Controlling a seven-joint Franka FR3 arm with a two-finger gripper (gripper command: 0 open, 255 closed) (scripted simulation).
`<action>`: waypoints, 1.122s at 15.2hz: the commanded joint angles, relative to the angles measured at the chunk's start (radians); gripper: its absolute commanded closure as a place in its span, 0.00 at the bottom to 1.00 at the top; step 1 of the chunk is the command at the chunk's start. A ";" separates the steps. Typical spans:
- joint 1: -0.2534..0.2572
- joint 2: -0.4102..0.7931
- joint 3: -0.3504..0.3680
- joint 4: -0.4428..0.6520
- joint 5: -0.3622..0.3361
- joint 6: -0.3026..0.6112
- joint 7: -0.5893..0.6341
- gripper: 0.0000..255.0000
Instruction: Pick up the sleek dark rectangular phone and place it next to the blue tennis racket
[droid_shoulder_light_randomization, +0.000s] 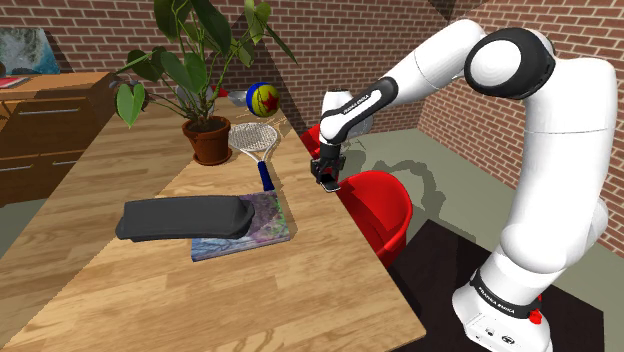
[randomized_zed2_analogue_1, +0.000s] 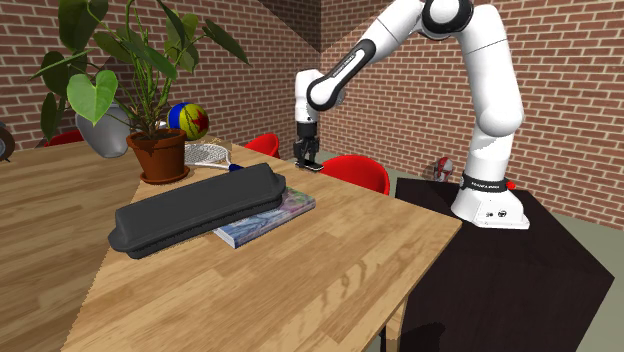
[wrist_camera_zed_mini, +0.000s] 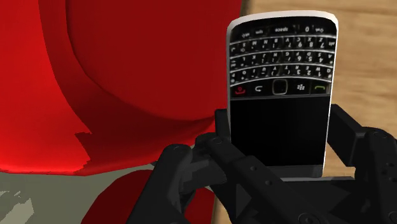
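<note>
- Wrist view: the all-black two-finger gripper (wrist_camera_zed_mini: 283, 137) is clamping the dark rectangular phone with silver edging (wrist_camera_zed_mini: 280, 89). The fingers (wrist_camera_zed_mini: 347, 137) are pressing on both of its long sides at the screen end. The keypad end is sticking out away from the hand and the screen is showing black. The glossy red chair (wrist_camera_zed_mini: 127, 83) and a strip of the wooden table (wrist_camera_zed_mini: 362, 57) are sitting behind the phone.
- Shoulder view: the tennis racket with white head and blue handle (droid_shoulder_light_randomization: 255, 140) is lying flat on the table. The gripper is hanging to the shoulder view's right of the racket's handle, near it but apart, raised off the wood at the table's edge, over the chair. The phone itself is too small to make out here. The terracotta pot with the leafy plant (droid_shoulder_light_randomization: 210, 140) is standing just beside the racket's head. The blue, yellow and red ball (droid_shoulder_light_randomization: 262, 98) is sitting beyond the racket. The long dark grey tray (droid_shoulder_light_randomization: 185, 217) is resting on a marbled book (droid_shoulder_light_randomization: 262, 225), nearer the camera than the racket.
- Second exterior view: the gripper is pointing down to the second exterior view's right of the racket, above the table edge by the chair. The tray and book are lying in front of the racket, and the pot is touching or nearly touching its head.
</note>
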 joint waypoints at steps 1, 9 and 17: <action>0.000 0.004 0.000 -0.002 -0.001 0.006 0.000 1.00; 0.000 0.004 0.000 -0.002 -0.001 0.006 0.000 0.00; -0.010 -0.076 0.007 0.025 0.016 -0.099 -0.011 0.00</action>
